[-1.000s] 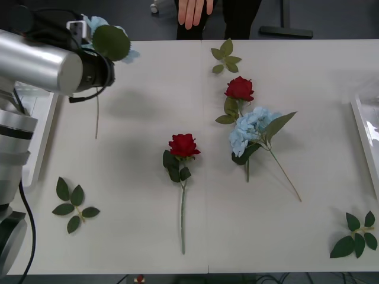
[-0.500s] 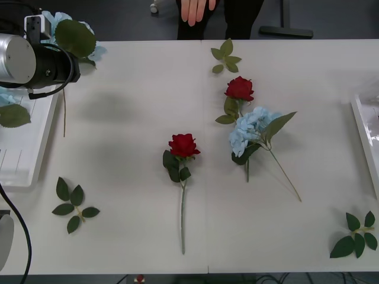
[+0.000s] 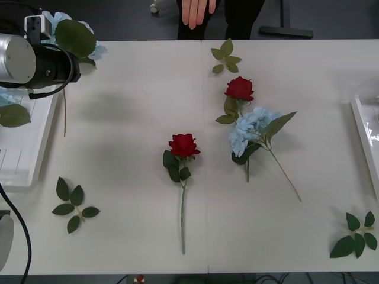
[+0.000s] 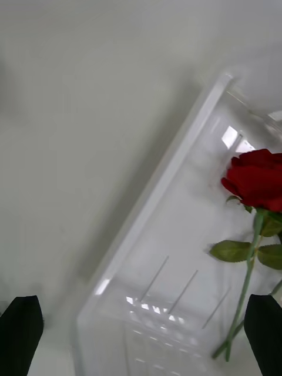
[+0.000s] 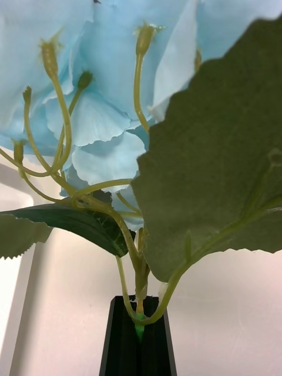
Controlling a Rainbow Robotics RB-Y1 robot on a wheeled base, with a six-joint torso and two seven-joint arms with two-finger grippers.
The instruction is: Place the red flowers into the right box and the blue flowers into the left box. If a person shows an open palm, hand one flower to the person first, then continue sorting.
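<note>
My left gripper (image 5: pixel 139 338) is shut on the stem of a blue flower (image 5: pixel 100 88), held up above the far end of the left box (image 3: pixel 23 148). Part of another blue flower (image 3: pixel 5 98) lies in that box under my arm. On the table lie two red flowers (image 3: pixel 239 89) (image 3: pixel 183 145) and one blue flower (image 3: pixel 251 131). My right gripper (image 4: pixel 141 335) hangs open over the right box (image 4: pixel 147 211), where a red flower (image 4: pixel 258 176) lies. A person's bare hand (image 3: pixel 197 10), fingers flat together, hangs beyond the far edge.
Loose green leaf sprigs lie at the near left (image 3: pixel 74 204), the far middle (image 3: pixel 225 57) and the near right (image 3: pixel 355 234). The right box's rim (image 3: pixel 362 130) shows at the table's right edge.
My left arm has swung left with the blue flower, from over the table to above the left box, then held still. The hand and the table flowers stay put.
</note>
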